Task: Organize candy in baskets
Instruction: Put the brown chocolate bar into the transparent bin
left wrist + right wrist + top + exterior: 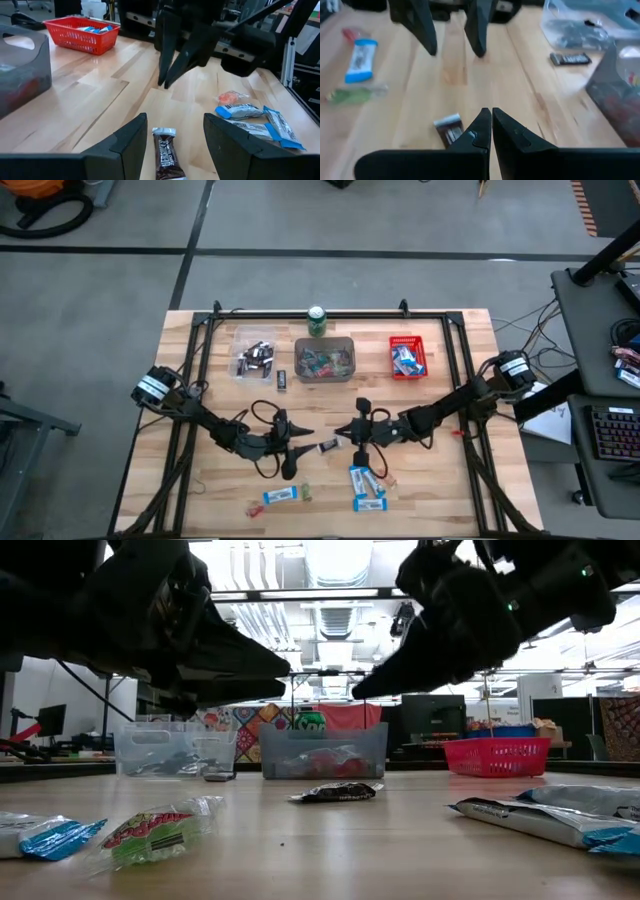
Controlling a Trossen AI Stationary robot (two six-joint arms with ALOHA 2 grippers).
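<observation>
- The left gripper [303,438] has its fingers [131,137] spread apart with nothing between them, lined up to either side of a dark brown mini bar [166,159] lying flat on the table [440,490]. That looks like the set-up for closing on it.
- The right gripper [347,433] faces it from the other side, fingers [479,131] pressed together and empty. It hangs just above the same bar, perhaps having pushed it into place, though I can't be sure from here.
- The bar lies mid-table between the two fingertips, well short of the baskets.
- Three baskets stand in a row along the far edge, a green drink can [317,320] behind them:
  - the clear basket [255,353] on the left holds dark bars, so the bar being lined up likely belongs there;
  - the grey basket [324,359] in the middle holds small red and green pieces;
  - the red basket [408,356] on the right holds blue-and-white bars.
- Another dark bar [283,380] lies on the table just beside the clear basket, not yet inside.
- Loose candy waits near the front edge: a cluster of blue-and-white bars [366,487], a single one [280,496] farther left, a green piece [306,493] beside it, and a small reddish piece [231,97] near the cluster.
- Sorting seems well under way by kind, with the front scatter still to clear.
</observation>
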